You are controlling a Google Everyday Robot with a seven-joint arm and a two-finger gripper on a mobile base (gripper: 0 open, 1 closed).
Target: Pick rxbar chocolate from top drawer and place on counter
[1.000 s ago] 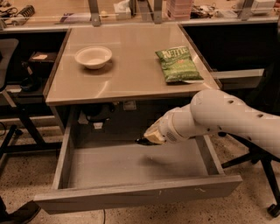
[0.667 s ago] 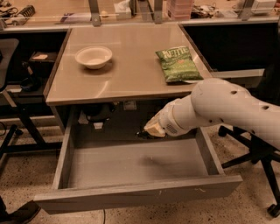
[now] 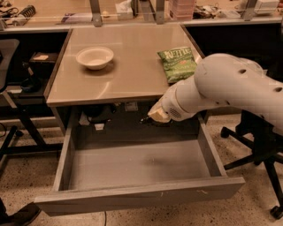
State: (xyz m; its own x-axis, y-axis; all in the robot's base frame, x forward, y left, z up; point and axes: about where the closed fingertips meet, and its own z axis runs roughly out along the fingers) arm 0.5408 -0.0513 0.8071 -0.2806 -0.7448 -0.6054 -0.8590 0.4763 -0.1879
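Observation:
The top drawer [image 3: 132,193] is pulled out wide below the counter [image 3: 128,66], and no bar lies on its bare grey floor. My gripper [image 3: 149,118] hangs over the back of the drawer, just under the counter's front edge, at the end of the big white arm [image 3: 230,88]. A small dark shape sticks out at its tip; I cannot tell whether it is the rxbar chocolate. No black wrapper shows plainly anywhere else.
A green chip bag [image 3: 177,64] lies on the right of the counter and a white bowl [image 3: 94,57] on the left. A cluttered bench with metal posts [image 3: 95,9] runs behind. Office chairs stand at the right [image 3: 261,150] and far left.
The arm has risen and pulled back, lifting the gripper from lower over the drawer to just under the counter's front edge. The bag and bowl have not moved.

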